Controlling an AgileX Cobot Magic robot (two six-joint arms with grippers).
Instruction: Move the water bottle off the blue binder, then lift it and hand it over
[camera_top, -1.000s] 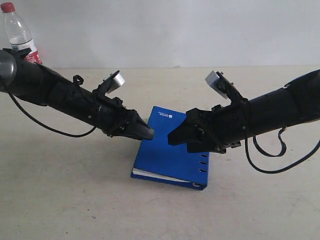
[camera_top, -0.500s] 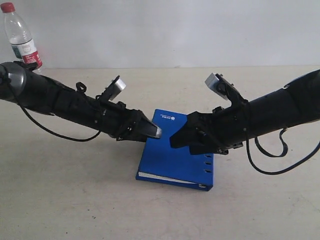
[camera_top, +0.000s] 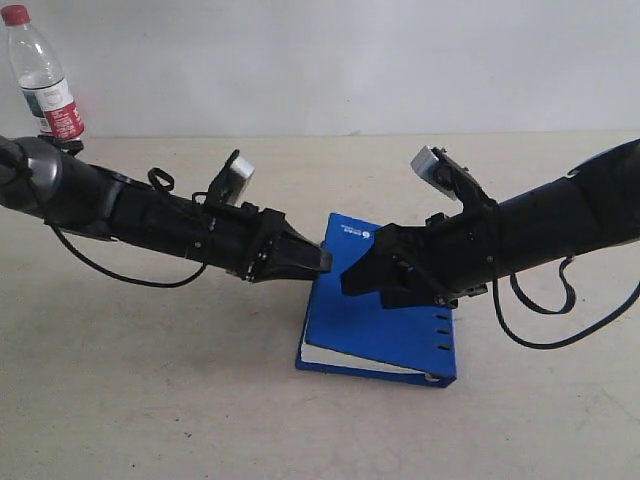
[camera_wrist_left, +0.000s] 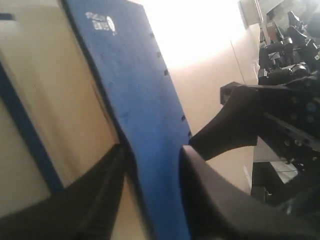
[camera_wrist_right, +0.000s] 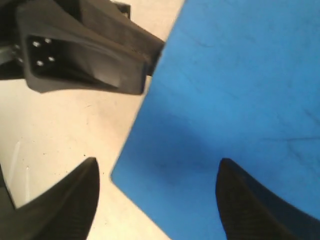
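Observation:
The water bottle (camera_top: 40, 75), clear with a red cap and red label, stands upright at the table's far back left, apart from both arms. The blue binder (camera_top: 390, 330) lies near the middle, white pages showing along its front edge. My left gripper (camera_top: 322, 260) is at the binder's left edge. In the left wrist view the blue binder cover (camera_wrist_left: 135, 90) fills the gap between the left gripper's (camera_wrist_left: 152, 165) jaws. My right gripper (camera_top: 350, 278) hovers open over the binder's near-left part; its fingers (camera_wrist_right: 250, 200) straddle a corner of the blue binder (camera_wrist_right: 240, 90).
The two gripper tips nearly meet above the binder's left edge; the left gripper's body (camera_wrist_right: 90, 55) shows in the right wrist view. Black cables (camera_top: 540, 320) hang under both arms. Beige tabletop (camera_top: 150, 400) surrounds the binder; a pale wall stands behind.
The left gripper has advanced to the right and its jaws have closed in on the binder's edge. The binder has slid right and turned slightly. The right arm stays put.

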